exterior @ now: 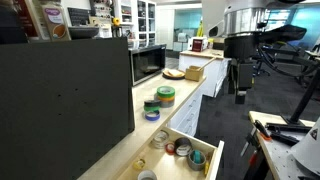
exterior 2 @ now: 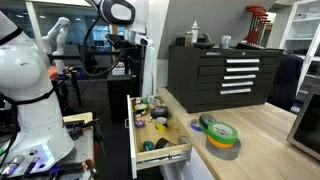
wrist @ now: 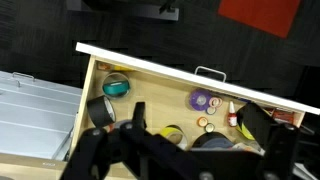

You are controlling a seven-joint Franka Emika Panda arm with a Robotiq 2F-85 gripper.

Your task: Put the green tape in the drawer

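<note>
The green tape (exterior 2: 222,133) lies flat on the wooden counter, on top of a yellow roll; it also shows in an exterior view (exterior: 165,94). The drawer (exterior 2: 163,157) is pulled open from the counter and holds several small tape rolls and bits; it shows in both exterior views (exterior: 180,128). In the wrist view I look down into the drawer (wrist: 150,61). My gripper (wrist: 195,128) is open and empty, its fingers spread above the drawer's contents. In both exterior views the gripper (exterior: 238,92) (exterior 2: 127,60) hangs well above the drawer, away from the green tape.
A smaller darker green roll (exterior 2: 205,122) lies beside the green tape. The drawer holds a teal roll (wrist: 116,87), a purple roll (wrist: 203,100), a black roll (wrist: 100,112) and a small bottle (wrist: 232,115). A black tool chest (exterior 2: 225,75) and a microwave (exterior: 148,63) stand on the counter.
</note>
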